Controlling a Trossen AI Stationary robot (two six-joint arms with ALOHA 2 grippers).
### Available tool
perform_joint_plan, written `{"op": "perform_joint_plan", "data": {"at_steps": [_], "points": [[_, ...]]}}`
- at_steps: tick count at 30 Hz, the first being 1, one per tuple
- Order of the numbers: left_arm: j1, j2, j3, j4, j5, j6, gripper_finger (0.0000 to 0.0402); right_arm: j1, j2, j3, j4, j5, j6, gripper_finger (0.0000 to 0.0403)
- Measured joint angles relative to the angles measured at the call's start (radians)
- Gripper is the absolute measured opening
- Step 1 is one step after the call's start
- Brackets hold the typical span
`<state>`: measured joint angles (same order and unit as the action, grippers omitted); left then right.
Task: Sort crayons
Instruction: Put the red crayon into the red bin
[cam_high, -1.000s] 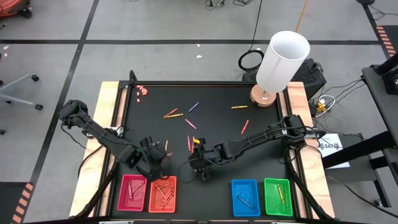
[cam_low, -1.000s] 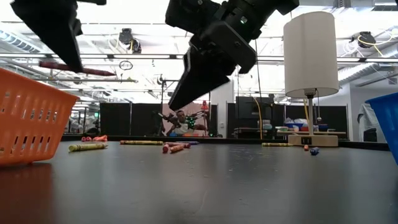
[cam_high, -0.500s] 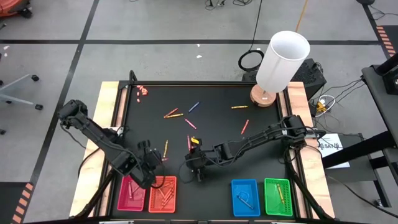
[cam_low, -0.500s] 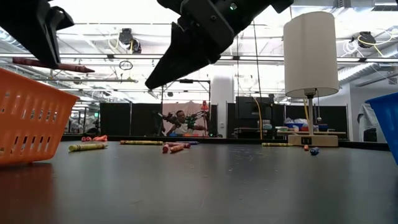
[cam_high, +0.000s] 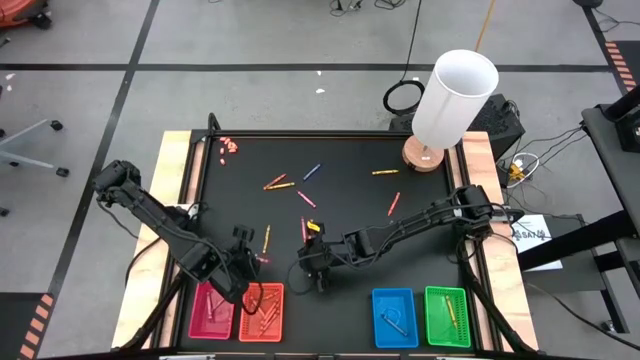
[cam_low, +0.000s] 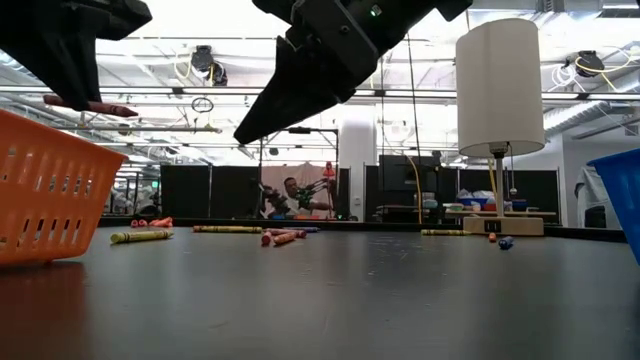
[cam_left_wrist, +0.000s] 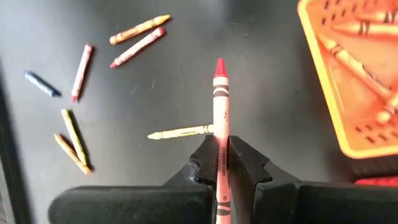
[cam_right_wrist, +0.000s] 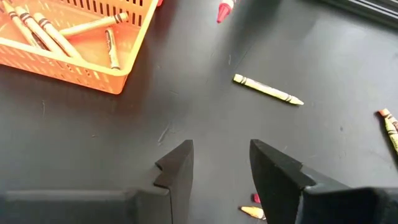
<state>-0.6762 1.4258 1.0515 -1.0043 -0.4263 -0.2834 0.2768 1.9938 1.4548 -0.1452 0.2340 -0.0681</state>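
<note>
My left gripper hangs over the table's near left, just beyond the orange tray, shut on a red crayon. That crayon also shows in the low view, well above the table. My right gripper stands open above bare tabletop near the table's middle, with nothing between its fingers. Loose crayons lie flat on the black table: a yellow one, pink ones, an orange-red pair, a blue one. The orange tray holds several crayons. My left gripper pinches the red crayon's wrapped shaft between its two fingers, around mid-length. The fingers slant down from above. The crayon's pointed end sticks out past the fingertips. The crayon is lifted clear of the table and lies about level in the low view.
A pink tray sits left of the orange one, and a blue tray and green tray sit at the near right. A white lamp stands at the far right. Small pink bits lie at the far left.
My left gripper has rolled about its wrist and stayed shut, swinging the red crayon round above the orange tray's edge. My right gripper has tipped its fingers upward, away from the table, still open.
</note>
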Motion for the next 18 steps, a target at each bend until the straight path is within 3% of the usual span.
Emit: {"op": "perform_joint_plan", "data": {"at_steps": [9,18], "points": [[0.000,0.000,0.000,0.000,0.000,0.166,0.0018,0.000,0.000,0.000,0.000,0.000,0.000,0.0141],[0.001,0.000,0.000,0.002,0.000,0.114,0.0018,0.000,0.000,0.000,0.000,0.000,0.000,0.0141]]}}
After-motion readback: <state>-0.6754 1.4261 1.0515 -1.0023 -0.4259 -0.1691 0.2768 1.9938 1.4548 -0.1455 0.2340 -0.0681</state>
